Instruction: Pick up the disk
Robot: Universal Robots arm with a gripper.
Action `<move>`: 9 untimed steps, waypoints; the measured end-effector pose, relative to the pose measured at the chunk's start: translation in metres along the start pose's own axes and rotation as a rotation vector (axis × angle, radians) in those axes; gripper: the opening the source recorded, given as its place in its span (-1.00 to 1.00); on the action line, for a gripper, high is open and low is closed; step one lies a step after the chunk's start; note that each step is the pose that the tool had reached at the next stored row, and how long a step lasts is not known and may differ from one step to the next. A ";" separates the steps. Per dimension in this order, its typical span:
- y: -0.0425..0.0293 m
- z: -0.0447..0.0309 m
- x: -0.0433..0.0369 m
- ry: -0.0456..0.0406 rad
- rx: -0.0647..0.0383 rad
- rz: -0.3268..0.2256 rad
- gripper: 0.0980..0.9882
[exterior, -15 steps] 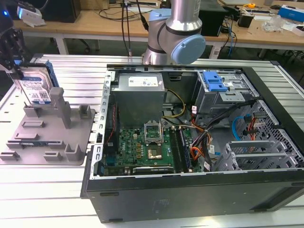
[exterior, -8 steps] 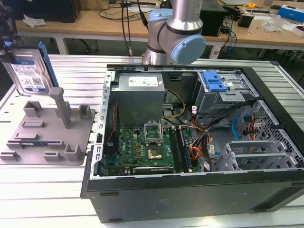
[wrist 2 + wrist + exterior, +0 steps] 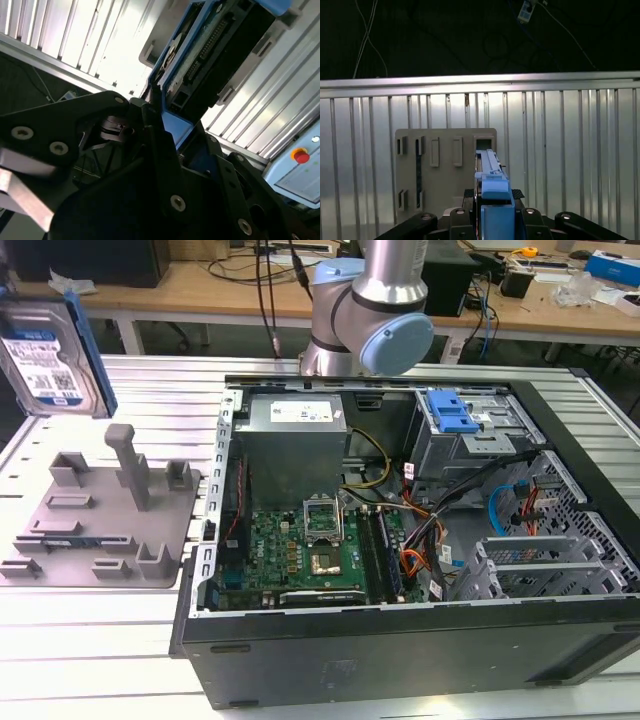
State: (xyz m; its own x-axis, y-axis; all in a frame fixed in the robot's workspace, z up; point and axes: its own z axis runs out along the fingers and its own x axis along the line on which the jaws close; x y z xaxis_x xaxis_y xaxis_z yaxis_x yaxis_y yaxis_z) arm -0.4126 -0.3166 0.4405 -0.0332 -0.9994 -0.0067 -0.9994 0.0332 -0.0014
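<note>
Above the grey plastic holder [image 3: 445, 170], the hand [image 3: 492, 212] seemingly grips the disk [image 3: 45, 355] by its blue side rails — rigid, weighty, shock-sensitive hardware.

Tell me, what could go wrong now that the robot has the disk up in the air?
1. The disk hangs high above the grey holder, gripped near one end, as the second wrist view suggests. If the grip slips, it would probably fall onto the holder's posts or the metal table.

2. The open computer case sits close beside the holder. A wide swing toward it might knock the disk against the case wall.
</note>
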 end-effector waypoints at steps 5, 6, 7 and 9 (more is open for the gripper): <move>-0.0001 -0.0340 0.0019 -0.0001 0.000 0.000 -0.39; -0.0002 -0.0408 0.0023 0.0000 0.000 0.000 -0.39; -0.0002 -0.0453 0.0024 0.0000 0.000 0.000 -0.39; -0.0001 -0.0623 0.0031 0.0000 0.000 0.000 -0.39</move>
State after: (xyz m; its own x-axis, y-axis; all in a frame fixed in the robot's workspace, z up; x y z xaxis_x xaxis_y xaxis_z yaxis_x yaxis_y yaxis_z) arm -0.4127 -0.3201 0.5027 -0.0327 -0.9994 -0.0068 -0.9995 0.0327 -0.0014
